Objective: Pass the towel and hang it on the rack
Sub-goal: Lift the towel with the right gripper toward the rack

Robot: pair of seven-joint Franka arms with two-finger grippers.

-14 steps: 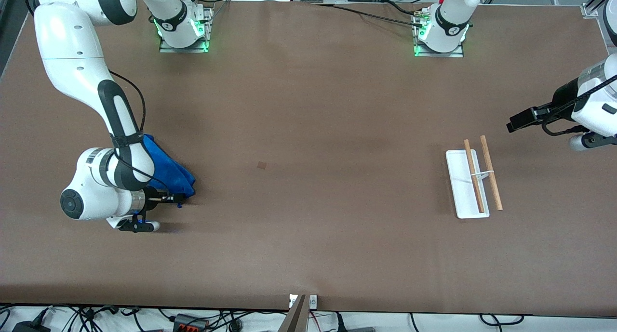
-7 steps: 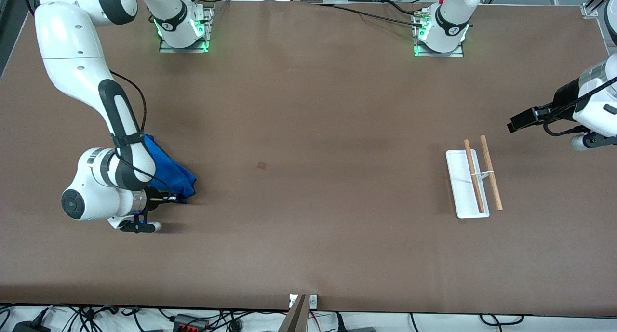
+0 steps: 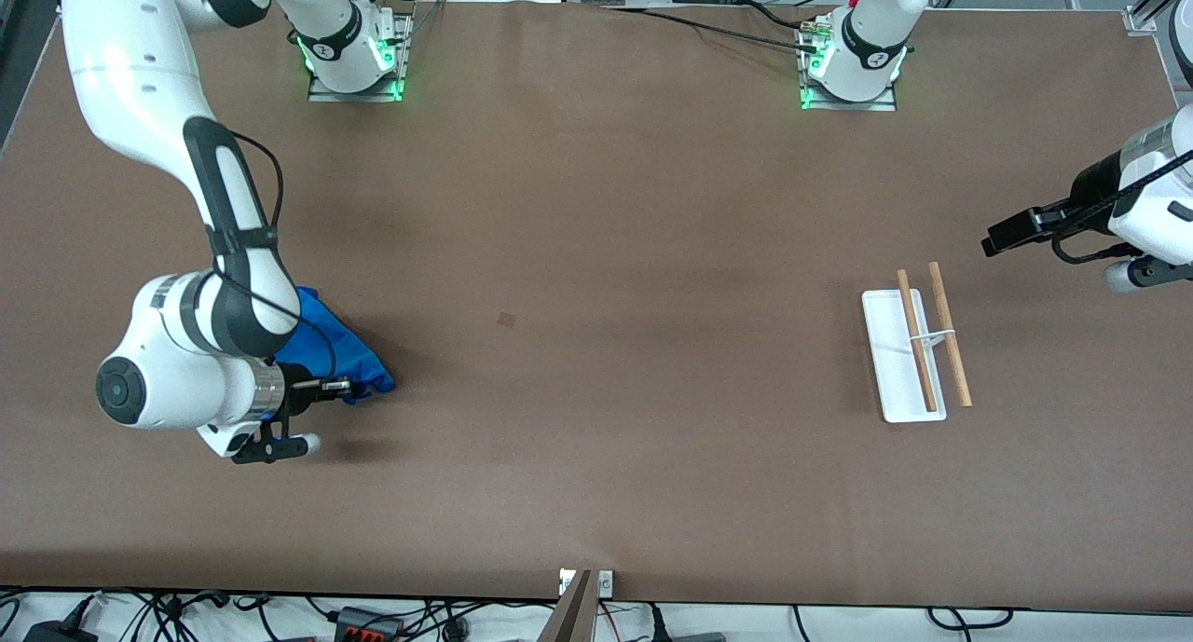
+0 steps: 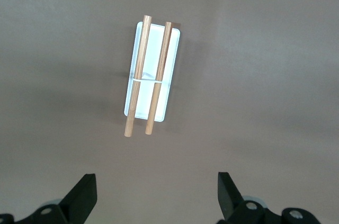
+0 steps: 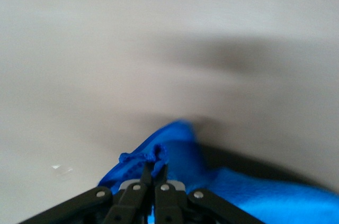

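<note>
Blue towel (image 3: 340,353) sits bunched at the right arm's end of the table, its edge pinched in the right gripper (image 3: 347,386), ready for passing; the left gripper (image 4: 156,195) waits spread wide above the rack (image 3: 915,353), presumably to receive it

No readable text, labels, brands or numbers on anything in view.
</note>
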